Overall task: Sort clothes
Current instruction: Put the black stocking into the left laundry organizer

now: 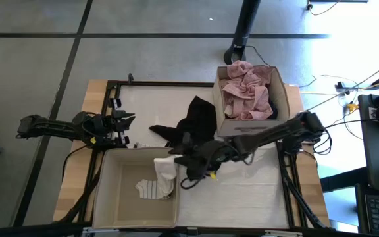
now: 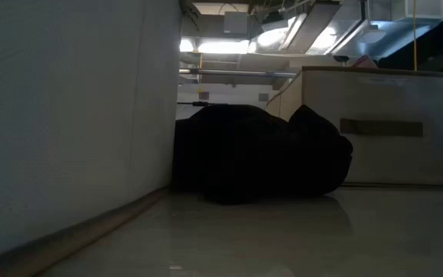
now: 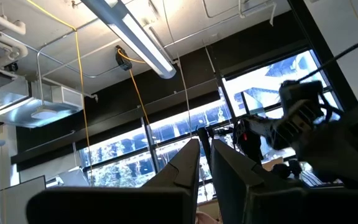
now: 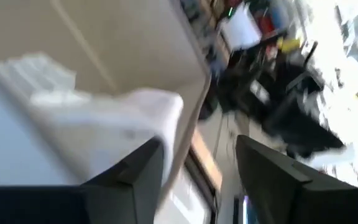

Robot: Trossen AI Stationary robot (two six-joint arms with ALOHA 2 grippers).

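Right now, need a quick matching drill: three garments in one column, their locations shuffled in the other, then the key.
Things:
1. dusty pink garment
2. black garment
3. striped piece

Places:
A. on the bare table between the two boxes
B. inside the near box, at its floor
C. piled in the far box

Pairs: 1-C, 2-A, 3-B

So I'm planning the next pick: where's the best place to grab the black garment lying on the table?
Probably the black garment at its raised, bunched middle, coming straight down from above: it lies crumpled between the two boxes, with a flap lying flat to the left.
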